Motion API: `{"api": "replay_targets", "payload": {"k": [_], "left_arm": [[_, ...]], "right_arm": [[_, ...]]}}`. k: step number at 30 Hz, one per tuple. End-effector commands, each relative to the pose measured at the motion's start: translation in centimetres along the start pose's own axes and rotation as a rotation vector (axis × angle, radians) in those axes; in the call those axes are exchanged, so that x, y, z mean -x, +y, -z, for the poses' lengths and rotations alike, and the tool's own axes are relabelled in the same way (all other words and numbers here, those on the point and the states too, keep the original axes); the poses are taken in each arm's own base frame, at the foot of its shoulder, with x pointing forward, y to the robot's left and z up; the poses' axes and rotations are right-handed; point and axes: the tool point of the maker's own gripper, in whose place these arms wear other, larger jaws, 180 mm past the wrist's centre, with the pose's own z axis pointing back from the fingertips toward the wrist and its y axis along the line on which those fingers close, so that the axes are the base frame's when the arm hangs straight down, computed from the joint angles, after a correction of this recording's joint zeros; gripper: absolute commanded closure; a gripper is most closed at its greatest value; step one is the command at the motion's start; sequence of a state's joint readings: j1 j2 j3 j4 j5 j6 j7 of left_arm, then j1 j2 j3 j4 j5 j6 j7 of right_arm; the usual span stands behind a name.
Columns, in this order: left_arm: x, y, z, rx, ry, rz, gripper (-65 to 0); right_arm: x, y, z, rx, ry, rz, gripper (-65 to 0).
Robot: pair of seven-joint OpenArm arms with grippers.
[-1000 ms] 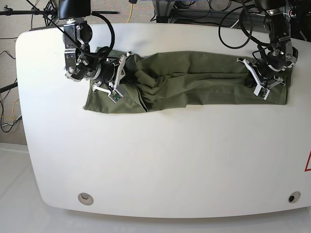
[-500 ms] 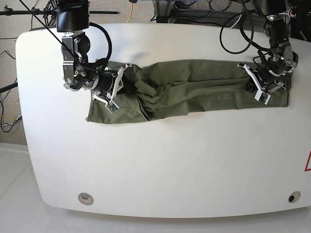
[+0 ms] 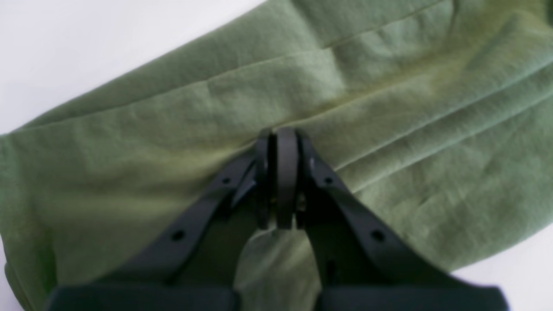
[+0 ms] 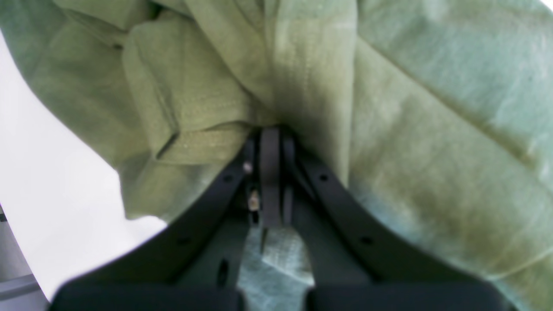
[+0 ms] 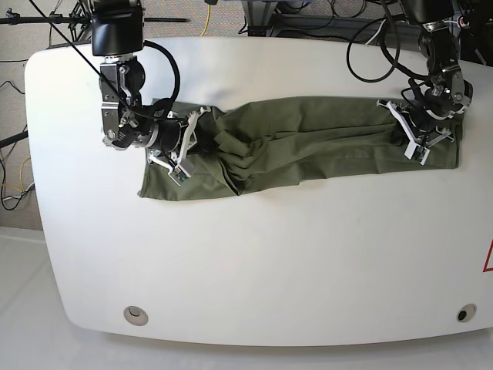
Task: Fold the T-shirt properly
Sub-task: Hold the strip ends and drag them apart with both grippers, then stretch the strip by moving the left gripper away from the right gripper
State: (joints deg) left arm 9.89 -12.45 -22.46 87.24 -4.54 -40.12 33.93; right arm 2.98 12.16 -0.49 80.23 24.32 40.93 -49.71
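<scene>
On the tabletop point(image 5: 254, 262), near half left bare | T-shirt point(image 5: 308, 142) stretched as a long band across far half | right hand point(image 5: 183, 139) and left hand point(image 5: 412, 127) each clamped on an end, judged to keep cloth taut for folding.

A large white table with rounded corners point(image 5: 254, 254) fills most of the base view, its smooth top bearing two small round metal-rimmed holes near the front edge, one at the left point(image 5: 135, 314) and one at the right point(image 5: 464, 314). A red triangular marking point(image 5: 488, 258) sits at the right edge. Behind the table, black cables point(image 5: 362, 19) and a yellow cable point(image 5: 208, 15) lie on grey carpeted floor point(image 5: 200, 23).
</scene>
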Motion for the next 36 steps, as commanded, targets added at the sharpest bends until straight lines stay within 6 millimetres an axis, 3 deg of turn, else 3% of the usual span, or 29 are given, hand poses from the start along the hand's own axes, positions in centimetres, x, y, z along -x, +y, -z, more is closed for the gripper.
{"api": "replay_targets", "payload": {"k": [1, 19, 36], "left_arm": [[0.0, 0.7, -0.3, -0.020, 0.010, 0.018, -0.2], [-0.8, 0.8, -0.2, -0.020, -0.010, 0.015, -0.3], [-2.5, 1.3, 0.0, -0.030, -0.038, 0.024, -0.5]], "right_arm": [[1.3, -1.2, -0.3, 0.052, 0.085, -0.021, 0.0], [2.5, -3.2, -1.3, 0.111, 0.144, -0.059, 0.0], [2.9, -4.0, -0.9, 0.125, 0.169, -0.042, 0.0]]}}
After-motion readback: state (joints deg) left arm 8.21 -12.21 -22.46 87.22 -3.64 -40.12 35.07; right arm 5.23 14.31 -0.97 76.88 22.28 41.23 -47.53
